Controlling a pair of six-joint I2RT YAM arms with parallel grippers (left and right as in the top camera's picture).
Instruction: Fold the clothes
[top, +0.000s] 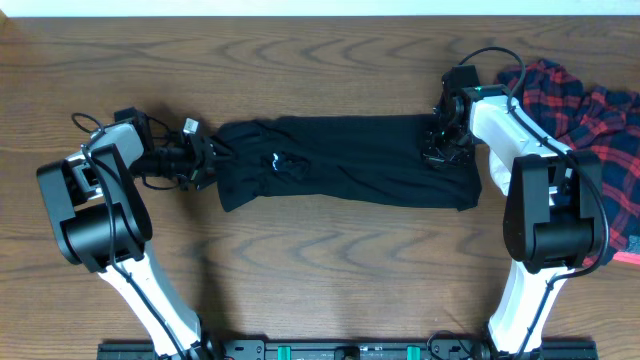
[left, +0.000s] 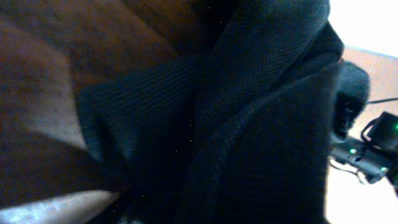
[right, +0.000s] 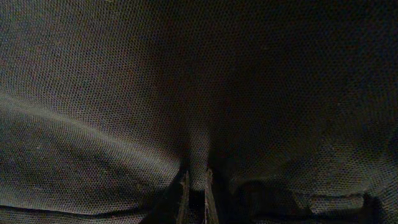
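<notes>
A black knit garment (top: 350, 160) lies stretched left to right across the middle of the wooden table. My left gripper (top: 205, 155) is at its left end, closing on a bunch of the black cloth (left: 249, 124), which fills the left wrist view. My right gripper (top: 440, 145) is at the garment's upper right part, shut on a pinched fold of the black fabric (right: 198, 168). The fingertips of both grippers are mostly hidden by cloth.
A red and navy plaid garment (top: 590, 120) lies bunched at the table's right edge, just behind my right arm. Bare wooden table (top: 320, 280) lies in front of the black garment, and more behind it.
</notes>
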